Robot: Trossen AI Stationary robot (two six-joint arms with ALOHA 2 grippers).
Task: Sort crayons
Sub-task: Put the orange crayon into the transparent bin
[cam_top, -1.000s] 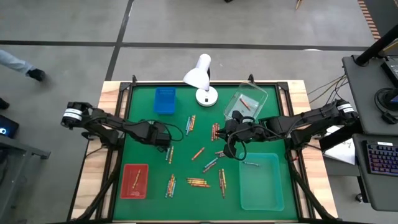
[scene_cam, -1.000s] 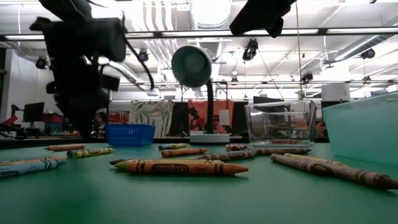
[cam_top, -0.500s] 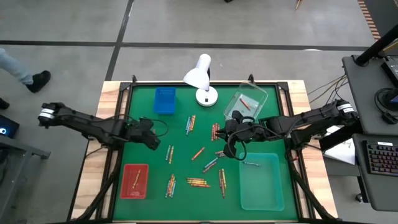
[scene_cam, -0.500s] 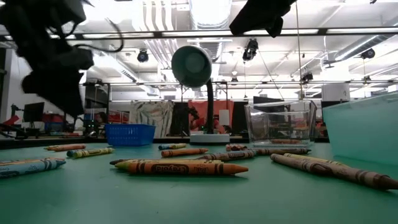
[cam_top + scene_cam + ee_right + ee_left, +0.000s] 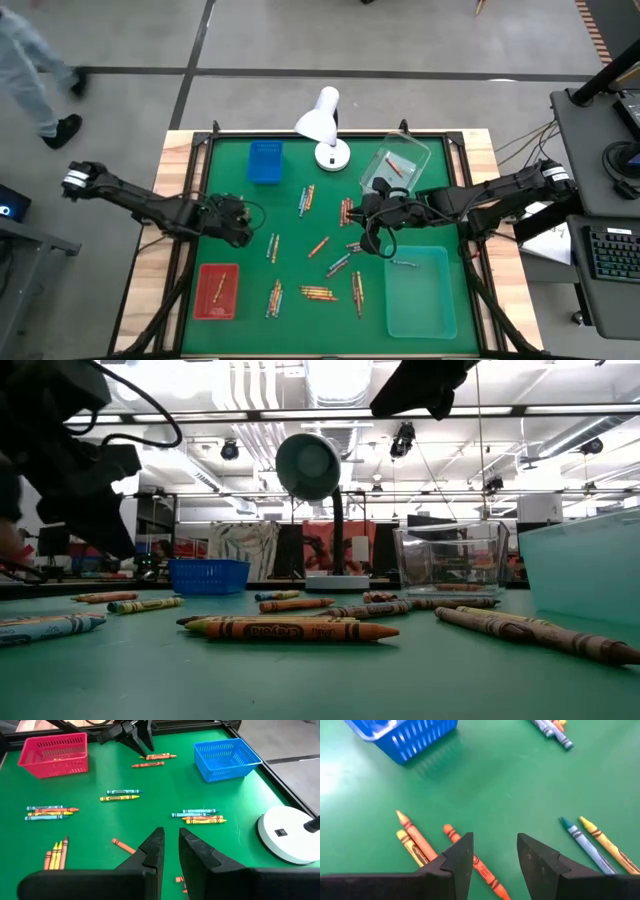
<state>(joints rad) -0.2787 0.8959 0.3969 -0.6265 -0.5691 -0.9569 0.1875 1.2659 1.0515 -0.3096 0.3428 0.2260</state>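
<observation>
Four bins stand on the green table: a blue basket at the far left, a red basket at the near left, a clear tub at the far right and a pale green tub at the near right. One white lamp stands at the far edge between the blue basket and the clear tub.

The crayons lie loose across the middle of the table in small clusters: a few by the far centre, a pair left of centre, single ones in the middle, and three groups along the near side. An exact count cannot be made from above. At least one red crayon lies inside the clear tub, one lies in the red basket, and one in the green tub.

The left gripper reaches in from the left edge, low over the mat between the two baskets. Its fingers are parted with nothing between them, over three orange and yellow crayons.

The right gripper stretches from the right side to the table's centre, beside a cluster of crayons. Its fingers stand a narrow gap apart, empty.
</observation>
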